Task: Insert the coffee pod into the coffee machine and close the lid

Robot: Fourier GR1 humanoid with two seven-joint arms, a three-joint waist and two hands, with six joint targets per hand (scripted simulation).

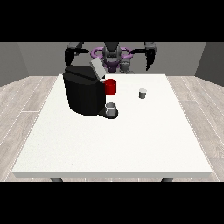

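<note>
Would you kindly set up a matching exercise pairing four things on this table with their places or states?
Things:
1. coffee machine
2. lid
3. coffee pod
4. grey cup

Descriptions:
A. stands alone on the white table, towards the view's right
B. tilted up, open
C. sits on the machine's base, below the red part
D. large black body at the view's left

Pairs: 1-D, 2-B, 3-A, 4-C
</note>
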